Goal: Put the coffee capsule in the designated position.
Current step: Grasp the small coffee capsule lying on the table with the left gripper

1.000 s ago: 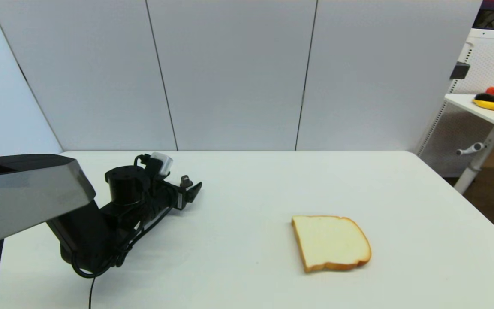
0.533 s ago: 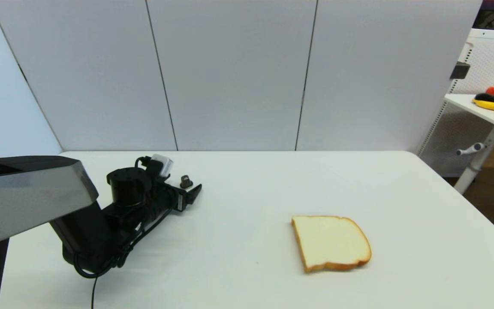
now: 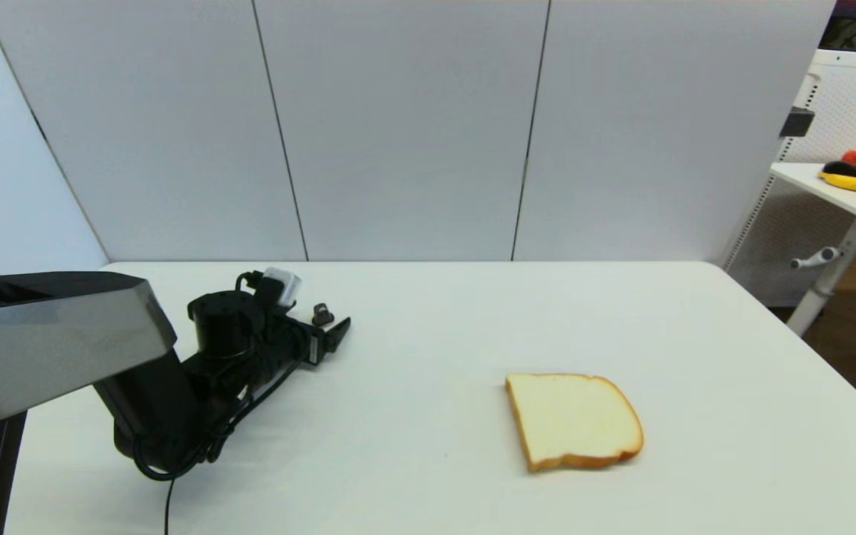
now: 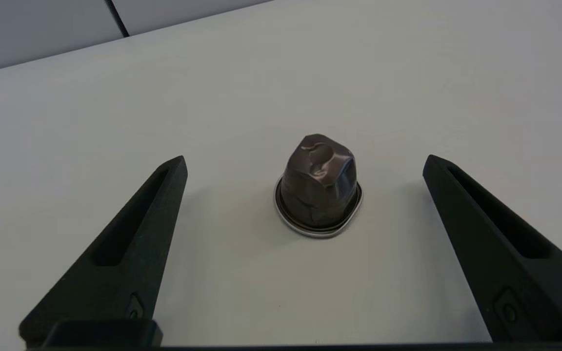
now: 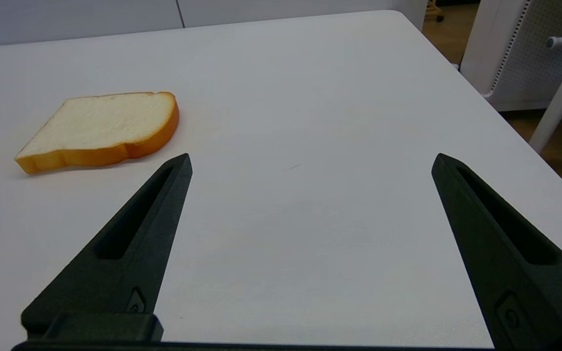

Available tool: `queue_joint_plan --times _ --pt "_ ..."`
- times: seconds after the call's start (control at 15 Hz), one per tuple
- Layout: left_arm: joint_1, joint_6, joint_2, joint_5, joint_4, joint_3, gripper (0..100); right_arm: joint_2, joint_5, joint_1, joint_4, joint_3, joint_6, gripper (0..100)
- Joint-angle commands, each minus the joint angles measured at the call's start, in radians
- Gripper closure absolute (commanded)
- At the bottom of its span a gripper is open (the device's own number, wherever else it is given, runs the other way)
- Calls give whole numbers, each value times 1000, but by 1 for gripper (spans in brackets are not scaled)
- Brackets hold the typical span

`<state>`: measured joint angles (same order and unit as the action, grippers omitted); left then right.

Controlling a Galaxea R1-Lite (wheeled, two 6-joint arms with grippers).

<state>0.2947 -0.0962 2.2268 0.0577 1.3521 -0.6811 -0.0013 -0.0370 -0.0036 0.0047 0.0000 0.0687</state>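
Left gripper [image 4: 305,163] is low over the far-left part of the white table [image 3: 428,490], fingers spread wide. The coffee capsule [image 4: 318,187] stands rim-down on bare tabletop between them, touching neither; in the head view it sits just behind the near finger. I judge it not yet grasped.

Right gripper [image 5: 310,161] is parked over the near right side, fingers spread, holding nothing. Bread slice [image 3: 573,420] is well apart from the capsule.

Risks:
- a sideways drift before closing could let a finger clip the rim and tip or skid the capsule; it looks light.
- the dome is dented, so the grip could slip or crush it further.

No brand, label or writing readable anywhere.
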Motion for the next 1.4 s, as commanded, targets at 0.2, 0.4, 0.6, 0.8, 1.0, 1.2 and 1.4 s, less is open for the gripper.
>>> queue_joint_plan --times 0.2,0.4,0.6,0.8,1.0,1.2,1.4 --pt "0 4 5 1 7 -15 0 1 -1 1 1 2 0 0" --pt "0 4 7 1 5 -17 0 1 0 1 1 2 0 0" --pt "1 4 11 1 5 -23 0 1 0 -1 0 2 0 0" --pt "1 4 13 1 7 -25 100 1 -1 -1 0 2 0 0" --pt "0 4 13 1 9 -25 100 1 0 1 0 2 0 0" --pt "1 4 13 1 10 -25 100 1 -1 1 0 2 0 0" --pt "0 4 2 1 10 -23 100 1 0 1 0 2 0 0"
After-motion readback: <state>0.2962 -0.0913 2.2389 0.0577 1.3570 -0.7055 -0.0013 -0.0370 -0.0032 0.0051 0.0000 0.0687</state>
